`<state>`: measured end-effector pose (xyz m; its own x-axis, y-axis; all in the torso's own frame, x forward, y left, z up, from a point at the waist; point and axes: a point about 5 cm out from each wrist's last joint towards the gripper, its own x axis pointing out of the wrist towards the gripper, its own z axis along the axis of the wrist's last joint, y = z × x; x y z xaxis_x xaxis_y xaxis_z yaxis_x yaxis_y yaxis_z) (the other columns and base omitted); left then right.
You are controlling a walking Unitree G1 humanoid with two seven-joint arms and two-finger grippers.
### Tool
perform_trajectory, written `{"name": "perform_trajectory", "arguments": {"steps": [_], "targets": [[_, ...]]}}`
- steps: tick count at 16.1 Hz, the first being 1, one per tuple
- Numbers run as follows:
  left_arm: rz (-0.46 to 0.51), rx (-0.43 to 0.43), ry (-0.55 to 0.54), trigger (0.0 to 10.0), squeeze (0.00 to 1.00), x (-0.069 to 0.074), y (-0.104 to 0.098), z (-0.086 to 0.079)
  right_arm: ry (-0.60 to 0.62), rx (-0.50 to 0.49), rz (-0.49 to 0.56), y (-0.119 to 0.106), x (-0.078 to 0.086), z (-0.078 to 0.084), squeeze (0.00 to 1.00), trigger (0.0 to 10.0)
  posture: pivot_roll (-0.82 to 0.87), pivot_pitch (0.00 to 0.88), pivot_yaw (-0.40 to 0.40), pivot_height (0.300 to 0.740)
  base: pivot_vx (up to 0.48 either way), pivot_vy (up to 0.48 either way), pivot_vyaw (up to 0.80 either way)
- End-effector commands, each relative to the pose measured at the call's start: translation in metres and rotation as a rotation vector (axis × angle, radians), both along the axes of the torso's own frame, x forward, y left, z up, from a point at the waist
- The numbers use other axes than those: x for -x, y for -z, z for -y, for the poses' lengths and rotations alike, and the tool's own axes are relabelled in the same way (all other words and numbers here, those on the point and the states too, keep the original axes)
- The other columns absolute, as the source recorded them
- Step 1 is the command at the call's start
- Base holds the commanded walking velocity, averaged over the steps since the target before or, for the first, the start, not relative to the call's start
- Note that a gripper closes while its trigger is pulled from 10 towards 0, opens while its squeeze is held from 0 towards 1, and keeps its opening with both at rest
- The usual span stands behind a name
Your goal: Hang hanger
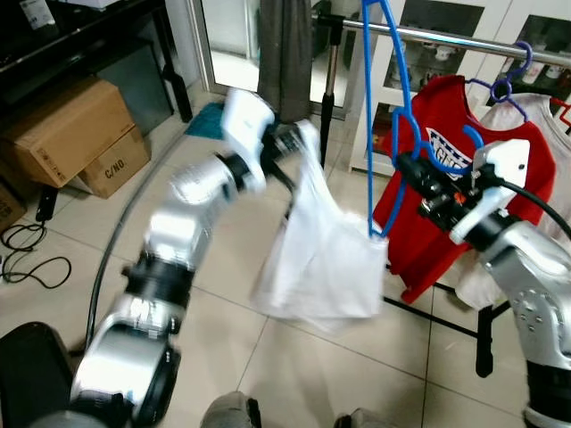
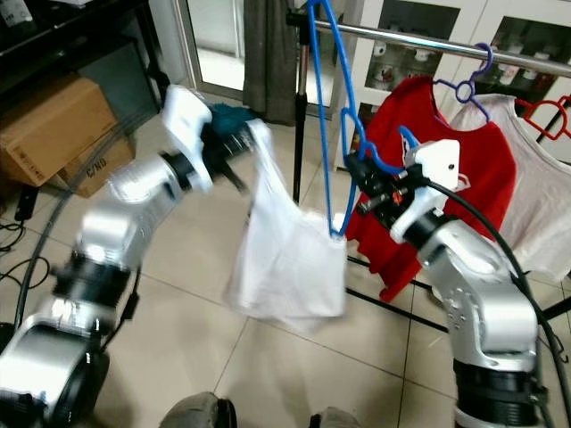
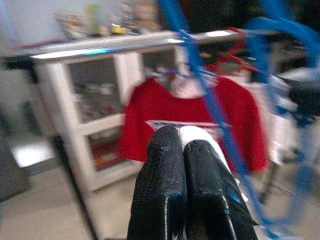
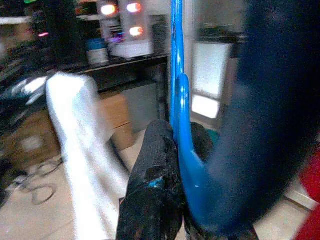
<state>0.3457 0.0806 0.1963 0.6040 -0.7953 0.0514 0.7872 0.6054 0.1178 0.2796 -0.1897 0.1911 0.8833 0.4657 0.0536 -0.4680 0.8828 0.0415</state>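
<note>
A blue hanger (image 1: pixel 384 107) stands on end in front of the metal clothes rail (image 1: pixel 464 40), its top near the rail. My right gripper (image 1: pixel 412 169) is shut on the hanger's hook end; the right wrist view has blue plastic (image 4: pixel 182 125) pinched between the black fingers. A white garment (image 1: pixel 326 254) hangs from the hanger's lower corner. My left gripper (image 1: pixel 299 143) is shut on the garment's upper strap, holding it out to the left; white cloth (image 3: pixel 195 135) peeks past the closed fingers in the left wrist view.
A red T-shirt (image 1: pixel 455 152) on a purple hanger and a white shirt (image 1: pixel 558 143) hang on the rail at the right. Cardboard boxes (image 1: pixel 76 134) and cables (image 1: pixel 31 254) sit at the left. The rack's black base bar (image 1: pixel 446 316) crosses the tiled floor. A grey curtain (image 1: pixel 285 53) hangs behind.
</note>
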Motion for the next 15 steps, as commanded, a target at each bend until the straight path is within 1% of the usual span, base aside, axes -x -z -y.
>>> {"name": "perform_trajectory", "arguments": {"steps": [1,2,3,4,5,6,7,8,9,10,11,12,13,14,15], "targets": [[0.032,-0.022,0.05,0.0,0.0,0.008,-0.006,0.005,0.101,0.001,0.008,-0.005,-0.008,0.008,0.0,0.0,-0.13,0.0,0.059,0.74,0.0,0.0,0.0],[0.027,-0.038,0.054,0.0,0.0,0.012,-0.002,0.006,0.165,0.009,0.014,-0.006,-0.012,0.013,0.0,0.0,-0.13,0.0,0.059,0.74,0.0,0.0,0.0],[0.02,-0.043,0.032,0.0,0.0,0.012,0.001,0.004,0.208,0.033,0.019,-0.007,-0.015,0.016,0.0,0.0,-0.13,0.0,0.061,0.74,0.0,0.0,0.0],[-0.015,-0.051,-0.053,0.0,0.0,0.014,0.009,-0.008,0.277,0.091,-0.006,-0.001,-0.015,0.023,0.0,10.0,-0.14,0.0,0.067,0.74,0.0,0.0,0.0],[-0.031,-0.055,-0.095,0.0,0.0,0.015,0.014,-0.015,0.295,0.112,-0.024,0.002,-0.014,0.025,0.0,10.0,-0.14,0.0,0.067,0.74,0.0,0.0,0.0],[-0.048,-0.063,-0.156,2.5,0.0,0.018,0.02,-0.025,0.324,0.139,-0.044,0.009,-0.01,0.029,0.0,10.0,-0.14,0.0,0.056,0.74,0.0,0.0,0.0],[-0.068,-0.082,-0.246,4.4,0.0,0.022,0.029,-0.038,0.364,0.145,-0.103,0.022,-0.001,0.036,0.0,10.0,-0.13,0.0,0.044,0.74,0.0,0.0,0.0],[-0.093,-0.123,-0.356,10.0,0.0,0.028,0.043,-0.051,0.445,0.187,-0.156,0.037,0.014,0.048,0.0,10.0,-0.14,0.0,0.038,0.74,0.0,0.0,0.0],[-0.099,-0.136,-0.373,10.0,0.0,0.031,0.047,-0.051,0.511,0.218,-0.182,0.042,0.021,0.054,0.0,10.0,-0.14,0.0,0.038,0.74,0.0,0.0,0.0],[-0.083,-0.136,-0.374,10.0,0.0,0.039,0.051,-0.046,0.575,0.226,-0.211,0.048,0.039,0.063,0.0,10.0,-0.15,0.0,0.049,0.74,0.0,0.0,-0.78],[-0.083,-0.136,-0.374,10.0,0.0,0.039,0.051,-0.046,0.575,0.226,-0.211,0.048,0.039,0.063,0.0,10.0,-0.15,0.0,0.049,0.74,0.0,0.0,-0.78],[-0.093,-0.132,-0.4,10.0,0.0,0.042,0.057,-0.043,0.596,0.195,-0.24,0.05,0.058,0.064,0.0,10.0,-0.2,0.0,0.086,0.74,0.0,0.0,-0.79],[-0.099,-0.122,-0.439,10.0,0.0,0.042,0.062,-0.043,0.608,0.186,-0.252,0.051,0.069,0.064,0.0,10.0,-0.2,0.0,0.086,0.74,0.0,0.0,-0.78],[-0.114,-0.098,-0.507,10.0,0.0,0.043,0.07,-0.046,0.654,0.17,-0.251,0.051,0.088,0.062,0.0,10.0,-0.24,0.0,0.108,0.74,0.0,0.0,-0.79],[-0.121,-0.093,-0.525,10.0,0.0,0.043,0.073,-0.047,0.668,0.164,-0.249,0.051,0.093,0.061,0.0,10.0,-0.24,0.0,0.108,0.74,0.0,0.0,-0.79]]}}
